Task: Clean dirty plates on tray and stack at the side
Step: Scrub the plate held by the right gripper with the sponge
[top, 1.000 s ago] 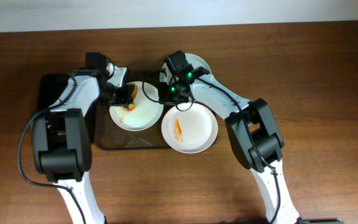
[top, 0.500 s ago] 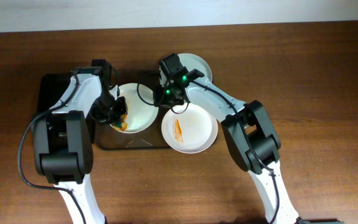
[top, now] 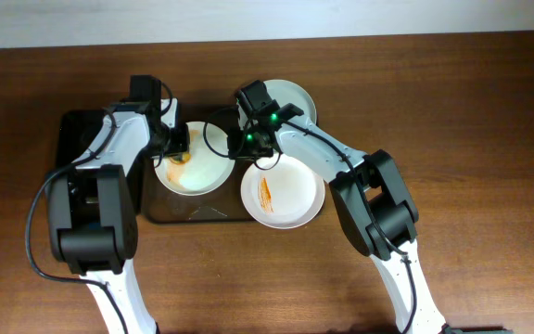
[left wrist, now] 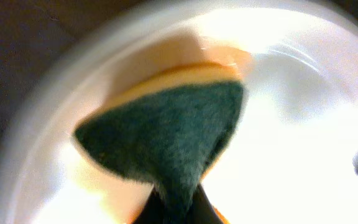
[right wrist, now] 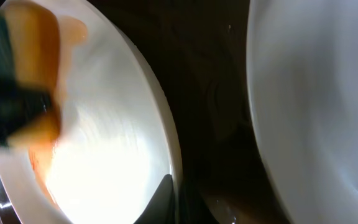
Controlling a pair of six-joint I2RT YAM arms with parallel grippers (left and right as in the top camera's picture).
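The dirty plate is sitting at the left end of the dark tray, where the left gripper is clamping a green-and-yellow sponge and pressing it, green face up, onto the plate's left side. Orange smears are showing around the sponge in the wrist views. The right gripper is resting at the opposite rim of the same plate. One dark finger is lying against that rim in the right wrist view and the other is on the rim's other side, so it is pinching the plate.

The plate is lying between the two tools, and the unwiped part is stretching from the sponge toward the right gripper, so the next stroke likely runs that way. The plate is round and has no long axis. The left arm is the nearer one for scrubbing.

A second plate, bearing an orange streak running front to back, is waiting just right of the first, nearer the right arm. A clean-looking plate is lying behind them, partly under that arm. No brand, label or writing is legible.
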